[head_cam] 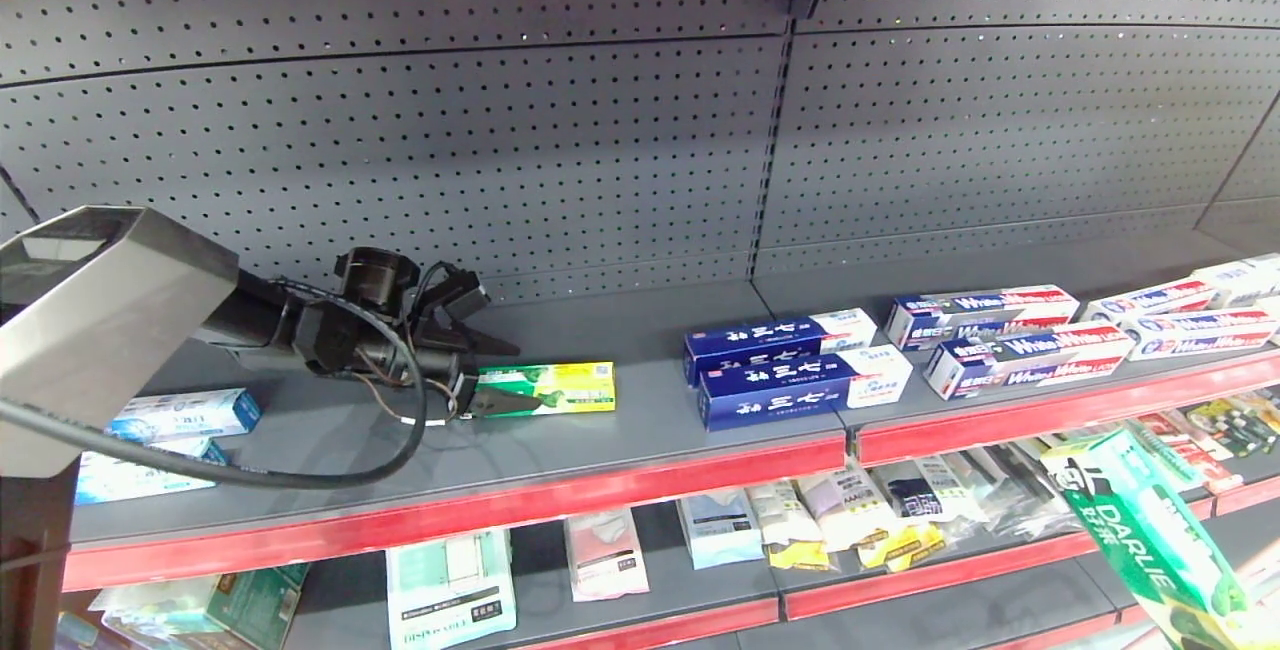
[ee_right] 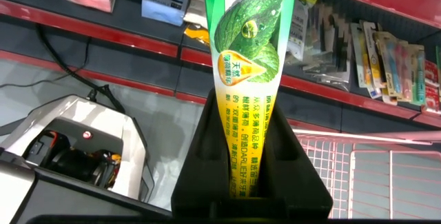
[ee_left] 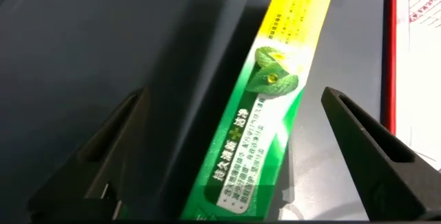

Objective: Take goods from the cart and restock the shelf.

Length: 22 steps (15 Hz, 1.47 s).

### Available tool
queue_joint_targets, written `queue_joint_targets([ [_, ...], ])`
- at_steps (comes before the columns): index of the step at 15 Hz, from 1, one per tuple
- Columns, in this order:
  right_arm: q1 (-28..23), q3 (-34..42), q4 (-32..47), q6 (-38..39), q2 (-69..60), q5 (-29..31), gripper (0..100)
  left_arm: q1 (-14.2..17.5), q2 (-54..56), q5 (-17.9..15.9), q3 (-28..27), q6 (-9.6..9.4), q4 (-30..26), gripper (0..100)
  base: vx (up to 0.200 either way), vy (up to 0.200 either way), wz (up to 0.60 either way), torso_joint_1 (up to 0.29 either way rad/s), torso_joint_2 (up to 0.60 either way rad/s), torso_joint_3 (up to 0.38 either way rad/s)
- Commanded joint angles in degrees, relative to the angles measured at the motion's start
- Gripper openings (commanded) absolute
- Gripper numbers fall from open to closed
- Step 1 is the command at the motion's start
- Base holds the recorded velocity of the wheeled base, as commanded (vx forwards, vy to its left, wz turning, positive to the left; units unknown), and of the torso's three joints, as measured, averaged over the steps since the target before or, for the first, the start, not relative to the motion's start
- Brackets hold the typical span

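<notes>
left hand (ee_left: 234,162): open, its fingers spread to either side of the lying green box (head_cam: 545,388)
lying green box: flat on the grey shelf (head_cam: 640,435), left of the 2 blue boxes (head_cam: 800,375), well apart from them
right hand (ee_right: 251,176): closed on the held green box (ee_right: 249,58), low at the right, in front of the lower shelves

On the shelf (head_cam: 640,435), left of its middle, a lone box (head_cam: 548,389) lies flat, its long side parallel to the front edge. The left tool (head_cam: 488,378) is at the box's left end, one finger on either side, both apart from it. A pair of boxes (head_cam: 170,430) lies at the shelf's left edge, and another pair (head_cam: 800,370) lies right of the middle. The right tool (ee_right: 251,176) grips a held box (head_cam: 1140,530) at the far right, in front of the lower shelf (head_cam: 900,565).
</notes>
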State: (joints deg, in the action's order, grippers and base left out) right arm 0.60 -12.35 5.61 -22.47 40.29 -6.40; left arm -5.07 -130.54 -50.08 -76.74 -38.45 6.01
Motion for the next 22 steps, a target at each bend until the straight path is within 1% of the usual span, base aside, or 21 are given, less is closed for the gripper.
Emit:
queue_joint_targets([
  [1, 0.0, 0.0, 0.0, 0.0, 0.1, 0.0, 0, 0.9, 0.0, 0.0, -0.1, -0.49, 0.0, 100, 0.0, 0.0, 0.0, 0.0, 0.0, 0.0],
  [2, 0.0, 0.1, 0.0, 0.0, 0.1, 0.0, 0, 1.6, 0.0, 0.0, 0.0, -1.28, -0.6, 100, 0.0, 0.0, 0.0, 0.0, 0.0, 0.0],
  [4, 0.0, 0.1, 0.0, 0.0, 0.1, 0.0, 0, 2.4, 0.2, 0.0, -0.1, -3.83, -2.8, 100, 0.0, 0.0, 0.0, 0.0, 0.0, 0.0],
  [5, 0.0, 0.1, 0.0, 0.1, 0.0, 0.0, 0, 3.1, 0.1, 0.0, -0.1, -4.35, -3.4, 100, 0.0, 0.0, 0.0, 0.0, 0.0, 0.0],
  [9, 0.0, 0.3, 0.0, 0.0, 0.1, 0.0, 0, 3.4, 0.0, 0.0, -0.3, -4.44, -3.4, 100, 0.0, 0.0, 0.0, 0.0, 0.0, 0.0],
  [12, 0.0, 0.4, 0.0, 0.0, 0.1, 0.0, 0, 3.0, -0.2, 0.0, -1.7, -4.35, -3.5, 100, 0.0, 0.0, 0.0, 0.0, 0.0, 0.0],
  [14, 0.0, 0.4, 0.0, 0.0, 0.3, 0.0, 0, 2.9, -0.2, 0.0, -1.7, -4.35, -3.5, 100, 0.0, 0.0, 0.0, 0.0, 0.0, 0.0],
  [15, 0.0, 0.5, 0.0, 0.0, 0.3, 0.0, 0, 2.9, -0.5, 0.0, -1.7, -4.44, -3.5, 0, 0.0, 0.0, 0.0, 0.0, 0.0, 0.0],
  [22, 0.0, 0.6, 0.0, 0.0, 0.7, 0.0, 0, 2.5, -0.9, 0.0, -1.7, -4.44, -3.5, 0, 0.0, 0.0, 0.0, 0.0, 0.0, 0.0],
])
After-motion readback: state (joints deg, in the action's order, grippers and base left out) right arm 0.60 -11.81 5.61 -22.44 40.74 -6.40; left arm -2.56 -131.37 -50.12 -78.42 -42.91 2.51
